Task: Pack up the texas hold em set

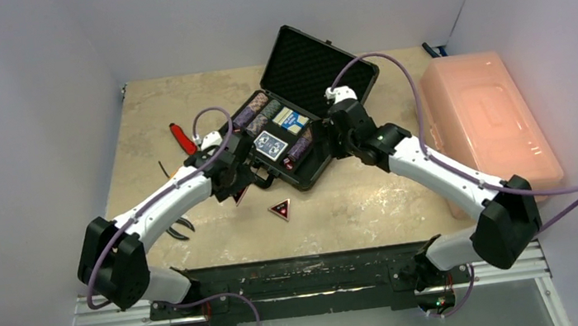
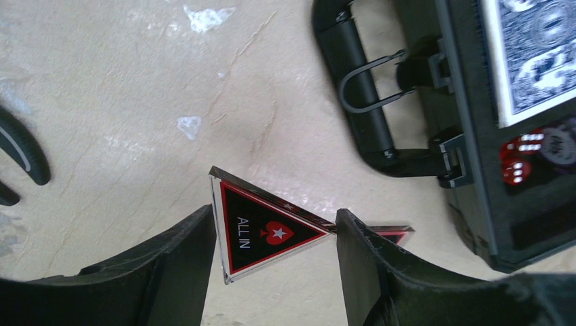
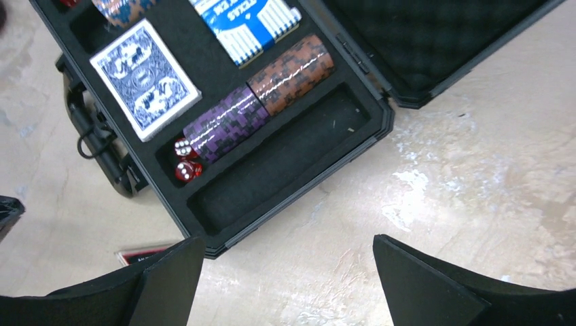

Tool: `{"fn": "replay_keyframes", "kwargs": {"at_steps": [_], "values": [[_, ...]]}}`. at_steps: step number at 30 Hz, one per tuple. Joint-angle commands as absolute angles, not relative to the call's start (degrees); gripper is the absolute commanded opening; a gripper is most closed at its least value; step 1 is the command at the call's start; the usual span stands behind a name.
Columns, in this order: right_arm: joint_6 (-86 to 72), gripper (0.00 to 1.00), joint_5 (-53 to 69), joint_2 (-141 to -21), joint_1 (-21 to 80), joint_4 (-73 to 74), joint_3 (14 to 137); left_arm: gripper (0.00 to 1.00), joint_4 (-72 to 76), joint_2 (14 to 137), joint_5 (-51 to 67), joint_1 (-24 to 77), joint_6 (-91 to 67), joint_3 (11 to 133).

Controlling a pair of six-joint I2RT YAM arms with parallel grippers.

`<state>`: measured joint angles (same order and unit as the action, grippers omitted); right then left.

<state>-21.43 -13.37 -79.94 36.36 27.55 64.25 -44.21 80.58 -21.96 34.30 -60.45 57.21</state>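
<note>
The black case (image 1: 312, 178) lies open at the table's middle, its foam lid (image 1: 315, 64) raised. In its foam sit chip stacks (image 3: 221, 122), a blue card deck (image 3: 144, 78) and red dice (image 3: 185, 159); the long slot (image 3: 285, 156) on the right is bare. My left gripper (image 2: 275, 224) is shut on a triangular red-black "ALL IN" button (image 2: 265, 231), held tilted just off the case's handle (image 2: 367, 102). A second button (image 1: 281, 210) lies flat on the table. My right gripper (image 3: 289, 285) hangs open over bare table beside the case's right corner.
A large pink translucent bin (image 1: 484, 118) fills the right side of the table. A red-handled tool (image 1: 181, 137) lies left of the case, and black plier-like handles (image 1: 181, 226) lie near the left arm. The walls stand close on both sides.
</note>
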Motion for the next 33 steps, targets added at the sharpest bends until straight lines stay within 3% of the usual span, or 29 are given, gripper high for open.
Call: {"fn": "replay_keyframes", "kwargs": {"at_steps": [1,33], "values": [[-24.8,0.99,-20.0,-74.8,36.2,27.9,64.6,0.0,-43.4,82.7,-23.6,34.5,-59.6,62.7],[-34.7,0.99,-30.7,-61.0,36.2,32.8,62.3,0.0,-40.5,105.7,-13.8,32.8,-63.3,93.1]]}}
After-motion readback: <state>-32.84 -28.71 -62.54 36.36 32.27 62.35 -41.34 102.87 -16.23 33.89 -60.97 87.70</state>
